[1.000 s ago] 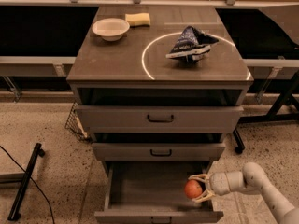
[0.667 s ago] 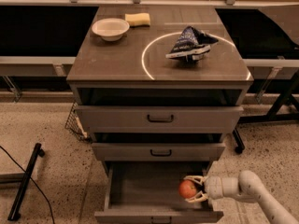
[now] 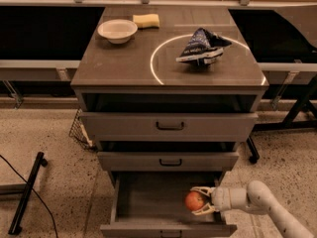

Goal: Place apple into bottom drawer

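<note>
The apple (image 3: 194,201) is inside the open box of the bottom drawer (image 3: 148,202), in its right-hand part, close to the right wall and nearer the front panel than the back. The bottom drawer is pulled out well beyond the two upper drawers (image 3: 170,126), which are shut, so its flat floor is exposed from above; the left and centre of the floor are bare. The arm (image 3: 257,197) enters from the right, crossing over the drawer's right wall, with its long axis running roughly level from right to left in the camera view. The gripper (image 3: 199,201) is at the arm's left end, above the drawer floor, and its two fingers are clamped on the apple, one finger (image 3: 200,189) above and the other below it in this view. The apple therefore lies directly at the fingertips, to the left of the wrist. Whether the apple touches the floor or hangs just above it cannot be determined. The coming move is judged to be a release. The apple is small, round and red-orange, and appears intact.
</note>
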Controlling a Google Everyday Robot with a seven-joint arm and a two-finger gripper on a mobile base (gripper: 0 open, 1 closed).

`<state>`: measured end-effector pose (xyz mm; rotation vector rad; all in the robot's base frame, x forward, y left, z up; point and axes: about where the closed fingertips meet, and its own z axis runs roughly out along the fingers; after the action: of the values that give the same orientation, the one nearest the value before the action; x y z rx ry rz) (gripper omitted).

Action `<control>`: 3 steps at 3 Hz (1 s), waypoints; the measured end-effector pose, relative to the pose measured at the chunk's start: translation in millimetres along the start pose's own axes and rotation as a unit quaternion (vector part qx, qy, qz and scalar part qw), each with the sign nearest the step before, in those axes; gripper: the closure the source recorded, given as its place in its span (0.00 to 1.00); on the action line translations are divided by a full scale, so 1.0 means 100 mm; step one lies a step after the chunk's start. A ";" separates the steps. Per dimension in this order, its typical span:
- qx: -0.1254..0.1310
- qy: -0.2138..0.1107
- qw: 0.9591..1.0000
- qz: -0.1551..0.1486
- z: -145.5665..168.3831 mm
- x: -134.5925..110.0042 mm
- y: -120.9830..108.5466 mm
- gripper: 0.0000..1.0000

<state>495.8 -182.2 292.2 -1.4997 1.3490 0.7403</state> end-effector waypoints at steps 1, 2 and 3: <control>-0.035 -0.009 0.999 -0.020 0.25 0.21 0.07 1.00; -0.044 -0.004 0.998 -0.034 0.38 0.36 0.10 1.00; -0.039 0.002 0.999 -0.037 0.50 0.52 0.11 0.76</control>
<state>503.9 -156.0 225.1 -1.6039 1.2732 0.7508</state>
